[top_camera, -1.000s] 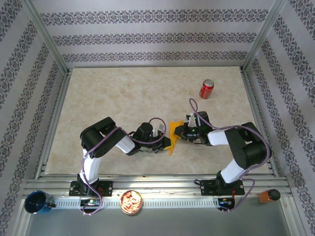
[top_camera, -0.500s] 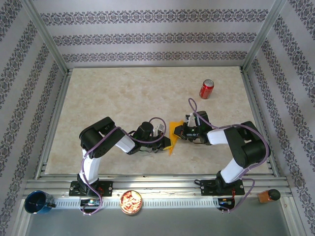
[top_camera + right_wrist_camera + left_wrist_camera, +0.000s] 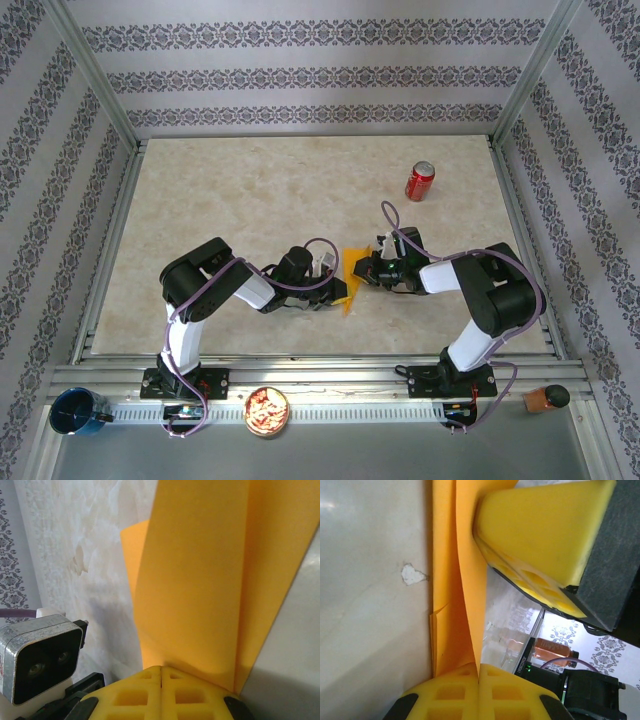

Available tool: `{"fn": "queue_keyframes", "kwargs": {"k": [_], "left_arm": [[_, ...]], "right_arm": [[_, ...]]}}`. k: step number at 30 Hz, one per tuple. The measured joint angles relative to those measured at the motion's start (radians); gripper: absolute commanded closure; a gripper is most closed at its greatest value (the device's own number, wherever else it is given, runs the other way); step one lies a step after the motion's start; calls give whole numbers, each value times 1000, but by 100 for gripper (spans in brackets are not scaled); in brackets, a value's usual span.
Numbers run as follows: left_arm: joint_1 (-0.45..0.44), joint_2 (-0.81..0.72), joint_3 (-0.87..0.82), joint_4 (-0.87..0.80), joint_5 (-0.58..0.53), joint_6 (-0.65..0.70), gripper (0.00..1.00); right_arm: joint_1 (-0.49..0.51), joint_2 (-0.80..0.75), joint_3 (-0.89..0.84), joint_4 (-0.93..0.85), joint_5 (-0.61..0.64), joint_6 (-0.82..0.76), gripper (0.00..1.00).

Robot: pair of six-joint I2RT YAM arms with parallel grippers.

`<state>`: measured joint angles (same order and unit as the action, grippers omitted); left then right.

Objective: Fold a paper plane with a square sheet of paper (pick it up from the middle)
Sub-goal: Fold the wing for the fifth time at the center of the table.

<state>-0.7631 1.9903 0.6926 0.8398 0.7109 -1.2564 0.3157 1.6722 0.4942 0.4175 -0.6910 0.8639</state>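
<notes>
My left pincer [image 3: 338, 288] and right pincer [image 3: 364, 270] are each pinching shut on the orange sheet [image 3: 351, 256], low on the table [image 3: 240, 200] between them, where I am aiming to align edges squarely before pressing the crease.

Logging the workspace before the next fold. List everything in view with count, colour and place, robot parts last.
sheet of paper: one, orange-yellow, partly folded, mid-table between the grippers
soda can: one, red, upright, far right of the table
cup: one, blue, near rail, left corner
bowl: one, with pale pinkish pieces inside, near rail by the left arm's base
bottle: one, brown with a dark cap, near rail, right corner
table: one, beige marbled
left gripper: one, yellow pads, shut on the paper
right gripper: one, yellow pads, shut on the paper
</notes>
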Motion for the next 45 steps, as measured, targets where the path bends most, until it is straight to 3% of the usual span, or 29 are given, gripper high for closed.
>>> {"fn": "queue_keyframes", "kwargs": {"k": [5,16,24,32,45], "left_arm": [[0,-15,2,-26,-2,23,86],[0,-58,13,-146,-1,97,85],[-7,-69,34,-232,-11,142,97],[-11,-79,26,-233,-14,150,89],[-24,-98,-1,-232,-27,154,97]], "right_arm": [[-6,12,2,7,-22,0,92],[-6,13,2,10,-25,1,92],[-6,13,2,10,-24,1,92],[-6,13,1,10,-24,1,92],[-6,14,1,11,-24,4,92]]}}
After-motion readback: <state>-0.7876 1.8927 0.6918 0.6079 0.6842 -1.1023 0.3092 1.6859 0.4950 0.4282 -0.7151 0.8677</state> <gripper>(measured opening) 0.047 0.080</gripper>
